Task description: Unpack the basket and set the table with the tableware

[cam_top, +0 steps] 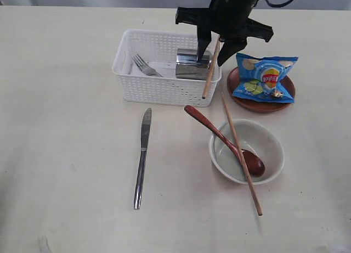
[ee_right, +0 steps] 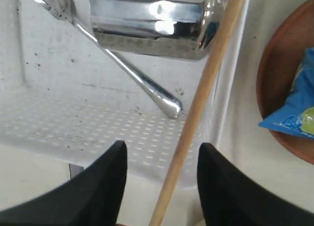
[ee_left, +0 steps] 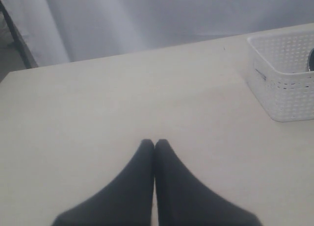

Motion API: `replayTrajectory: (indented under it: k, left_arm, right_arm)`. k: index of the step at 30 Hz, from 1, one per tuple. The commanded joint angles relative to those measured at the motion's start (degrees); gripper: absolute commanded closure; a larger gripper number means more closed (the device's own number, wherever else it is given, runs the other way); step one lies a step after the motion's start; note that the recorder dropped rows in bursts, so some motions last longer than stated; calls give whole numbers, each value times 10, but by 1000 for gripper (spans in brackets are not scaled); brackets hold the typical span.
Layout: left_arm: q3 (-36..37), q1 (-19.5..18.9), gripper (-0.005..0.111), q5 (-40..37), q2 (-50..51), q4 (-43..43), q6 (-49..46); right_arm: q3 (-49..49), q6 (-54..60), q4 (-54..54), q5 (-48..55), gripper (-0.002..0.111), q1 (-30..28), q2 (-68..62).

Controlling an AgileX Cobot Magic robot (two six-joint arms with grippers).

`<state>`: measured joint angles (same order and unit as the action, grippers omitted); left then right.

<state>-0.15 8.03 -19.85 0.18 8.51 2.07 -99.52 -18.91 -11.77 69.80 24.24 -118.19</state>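
Note:
The white basket holds a steel fork and a steel cup. One chopstick leans over the basket's right rim with its near tip in the air. My right gripper hangs open above it. In the right wrist view the chopstick runs between the spread fingers without touching them, with the cup and fork beyond. My left gripper is shut and empty over bare table, left of the basket.
A steel knife lies in front of the basket. The cream bowl holds the wooden spoon, and the second chopstick lies across it. A blue chip bag rests on the brown plate right of the basket.

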Motion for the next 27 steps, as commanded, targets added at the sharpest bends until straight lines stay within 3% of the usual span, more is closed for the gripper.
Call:
replayTrajectory:
  k: [1,27]
  left_arm:
    - [2,0,107,1,-2,3,3]
    - [2,0,107,1,-2,3,3]
  right_arm:
    - [-4,7,-1,2,65,0,-9]
    - [-4,13,3,2,65,0,-9]
